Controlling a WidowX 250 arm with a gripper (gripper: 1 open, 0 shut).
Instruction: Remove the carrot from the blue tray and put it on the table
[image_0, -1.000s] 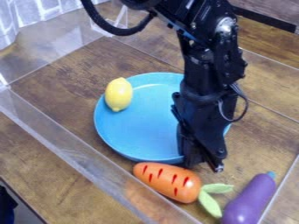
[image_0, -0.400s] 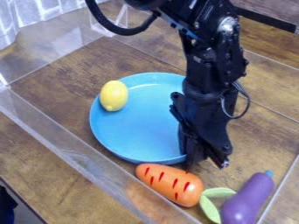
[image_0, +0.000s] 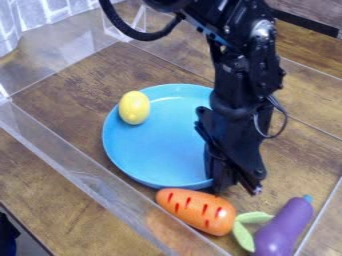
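The carrot (image_0: 199, 209), orange with red stripes and pale green leaves, lies on the table (image_0: 80, 95) just in front of the blue tray (image_0: 158, 150), its upper side close to the tray's near rim. My gripper (image_0: 235, 186) points straight down at the tray's near right edge, right next to the carrot's leafy end. Its fingers are together with nothing between them. A yellow lemon (image_0: 134, 107) sits on the tray at the left.
A purple eggplant (image_0: 286, 228) lies at the bottom right, beside the carrot's leaves. Clear acrylic walls (image_0: 80, 170) edge the table along the front and left. The black arm (image_0: 241, 70) rises over the tray's right half.
The carrot has slid a little down and right. The tray and lemon shifted slightly. The gripper has hardly moved.
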